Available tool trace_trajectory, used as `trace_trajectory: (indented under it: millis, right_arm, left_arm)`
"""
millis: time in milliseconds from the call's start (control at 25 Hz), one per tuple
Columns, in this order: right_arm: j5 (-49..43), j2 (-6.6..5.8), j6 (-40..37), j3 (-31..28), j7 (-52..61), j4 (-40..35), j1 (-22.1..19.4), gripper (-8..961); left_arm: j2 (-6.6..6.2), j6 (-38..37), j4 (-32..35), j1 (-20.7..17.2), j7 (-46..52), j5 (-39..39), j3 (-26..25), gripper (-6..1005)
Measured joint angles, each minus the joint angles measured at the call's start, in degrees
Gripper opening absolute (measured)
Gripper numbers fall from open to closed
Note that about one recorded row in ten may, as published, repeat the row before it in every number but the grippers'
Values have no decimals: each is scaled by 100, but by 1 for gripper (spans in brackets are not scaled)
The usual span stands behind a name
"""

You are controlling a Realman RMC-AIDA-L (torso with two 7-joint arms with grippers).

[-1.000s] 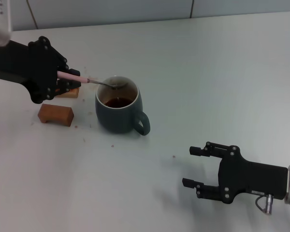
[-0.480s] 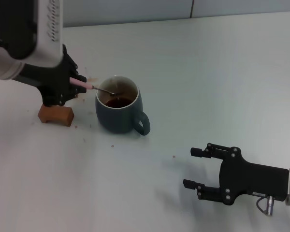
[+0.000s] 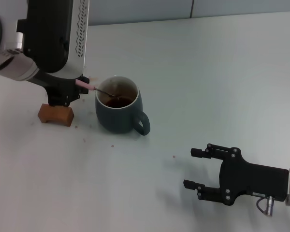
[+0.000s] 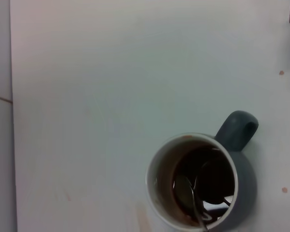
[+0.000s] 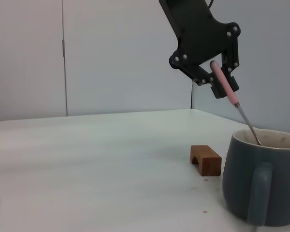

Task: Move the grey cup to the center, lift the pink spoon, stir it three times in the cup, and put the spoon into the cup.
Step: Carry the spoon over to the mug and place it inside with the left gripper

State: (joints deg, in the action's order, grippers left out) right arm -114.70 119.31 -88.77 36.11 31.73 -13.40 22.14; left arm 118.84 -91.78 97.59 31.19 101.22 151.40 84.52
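My left gripper (image 3: pixel 73 92) clamped on pink spoon (image 3: pixel 87 86) by its handle, held above table (image 3: pixel 208 72) just beside grey cup (image 3: pixel 118 113). Spoon slants down over rim; metal bowl (image 4: pixel 184 189) dipped in brown liquid (image 4: pixel 205 181). Cup upright, handle (image 3: pixel 141 123) pointing toward my right side. Small wooden block (image 3: pixel 55 114) on table beside cup, under my left gripper. My right gripper (image 3: pixel 203 170) hovers low, well apart from cup, fingers spread, grasping nothing.
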Motion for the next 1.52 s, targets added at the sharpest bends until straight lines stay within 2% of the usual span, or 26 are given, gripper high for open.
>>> trace_trajectory:
  millis: [400, 800, 1120, 1520]
  right_arm:
    - [0, 5, 9, 1, 0, 5, 1, 717]
    - [0, 5, 10, 1, 0, 21, 1, 717]
    - [0, 5, 9, -8, -2, 84, 0, 717]
    - [0, 5, 9, 24, -6, 84, 5, 717]
  left_arm:
    - [8, -105, -14, 35, 72, 111, 121, 147]
    - [19, -10, 72, 54, 74, -150, 309, 150]
    - [25, 160, -159, 163, 171, 157, 295, 152]
    - [5, -267, -40, 153, 229, 187, 233, 154]
